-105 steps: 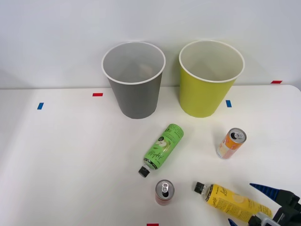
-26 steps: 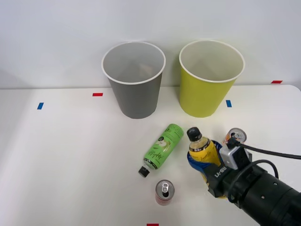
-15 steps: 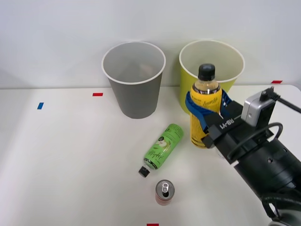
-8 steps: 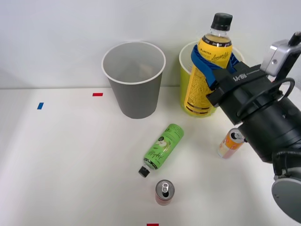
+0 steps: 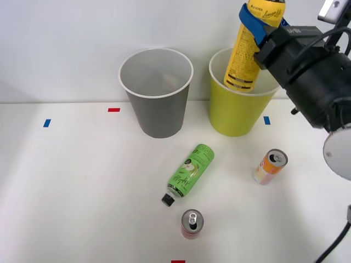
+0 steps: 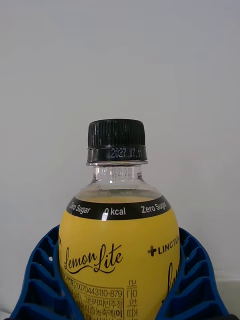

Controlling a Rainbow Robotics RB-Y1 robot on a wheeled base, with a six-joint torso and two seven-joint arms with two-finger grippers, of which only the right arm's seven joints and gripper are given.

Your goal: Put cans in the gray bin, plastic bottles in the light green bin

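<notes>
Now: bottle drop pending.
Right pincer (image 5: 262, 23) clamped around yellow-label bottle (image 5: 248, 49), its base above the light green bin (image 5: 236, 112) mouth. Next: centre over bin, then release.

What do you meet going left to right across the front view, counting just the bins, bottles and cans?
Gray bin → green bottle and red can, about level → yellow bottle, held by the right gripper over the light green bin → orange can.
</notes>
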